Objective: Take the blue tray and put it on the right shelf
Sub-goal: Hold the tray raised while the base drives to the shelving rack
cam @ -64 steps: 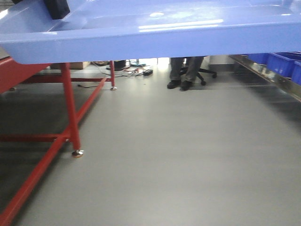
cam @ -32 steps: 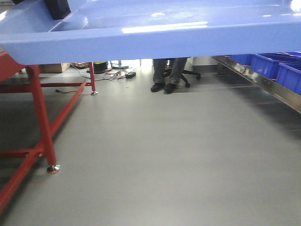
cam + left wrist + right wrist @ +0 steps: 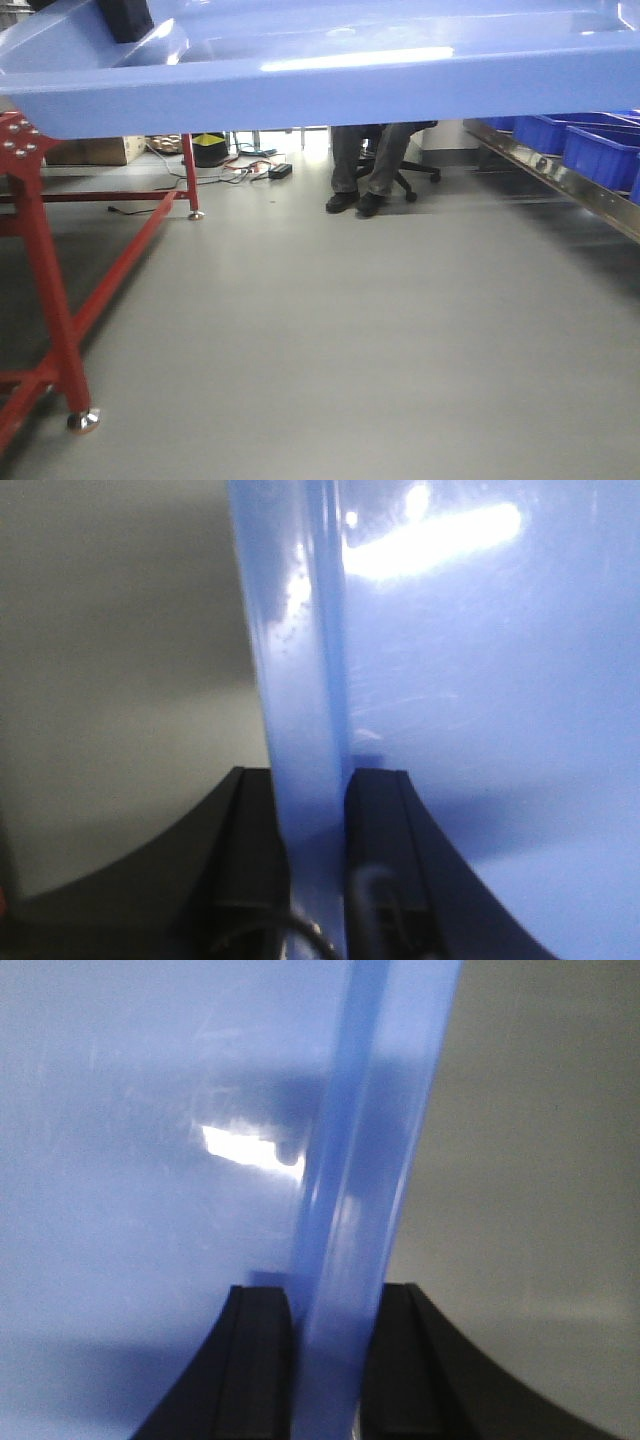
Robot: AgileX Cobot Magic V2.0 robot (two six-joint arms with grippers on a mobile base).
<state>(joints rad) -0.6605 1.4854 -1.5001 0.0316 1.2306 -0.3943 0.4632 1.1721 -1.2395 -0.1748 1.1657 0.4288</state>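
Rims of the blue tray (image 3: pixel 330 95) are sitting clamped in your left gripper (image 3: pixel 312 780) and right gripper (image 3: pixel 325 1295), and you are holding it high over the floor (image 3: pixel 350 350), seemingly apart from the right shelf (image 3: pixel 585 192).

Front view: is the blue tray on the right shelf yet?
No, the blue tray hangs above the floor, the right shelf lower and off to one side.

Black left hand (image 3: pixel 312 776), dark looping cable (image 3: pixel 300 927)

Glossy blue tray (image 3: pixel 330 80) raised, seemingly level; steel-lipped right shelf (image 3: pixel 585 190) lower right.
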